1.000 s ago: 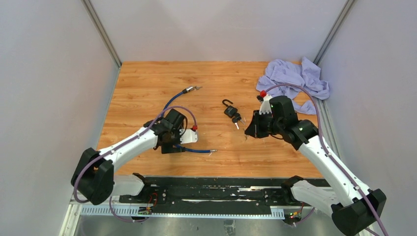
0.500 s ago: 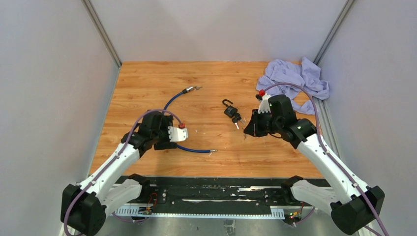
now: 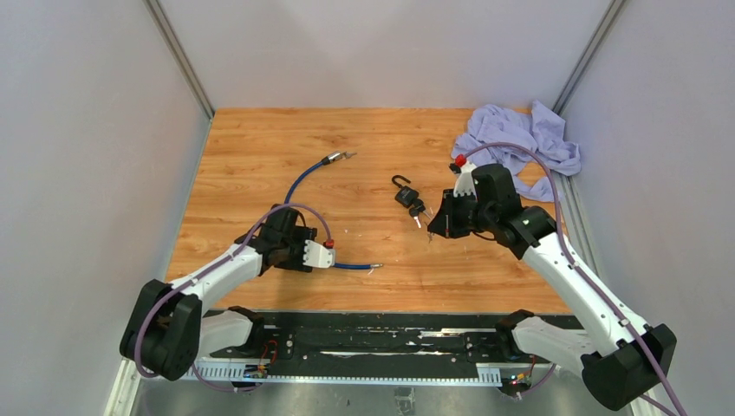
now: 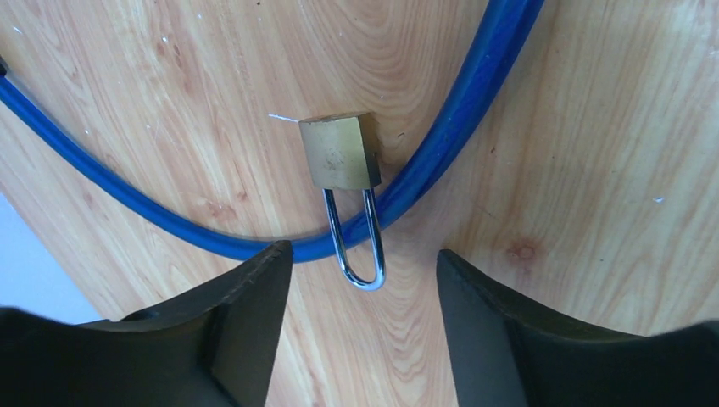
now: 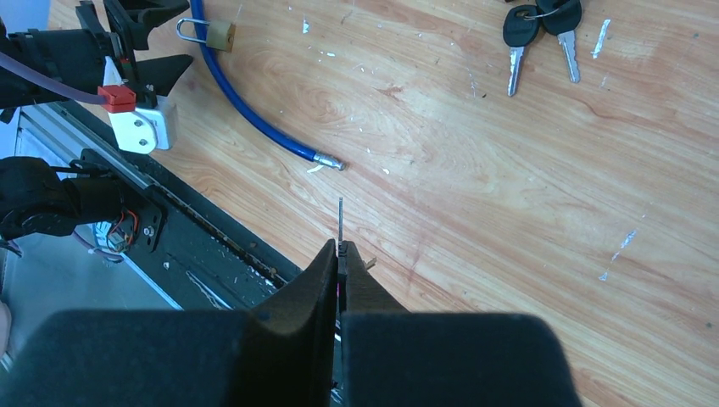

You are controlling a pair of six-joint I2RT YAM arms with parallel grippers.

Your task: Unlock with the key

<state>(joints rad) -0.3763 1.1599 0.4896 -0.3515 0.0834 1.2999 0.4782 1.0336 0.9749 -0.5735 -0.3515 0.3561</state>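
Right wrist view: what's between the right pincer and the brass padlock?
Only the blue cable, its metal tip nearest the right pincer, which is shut on a thin key; otherwise bare tabletop. The brass padlock lies with its shackle across that cable. The right wrist view shows it.

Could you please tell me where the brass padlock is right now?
In the left wrist view, the brass padlock lies near-left on the table, directly in front of the open left hand, its shackle crossing the blue cable.
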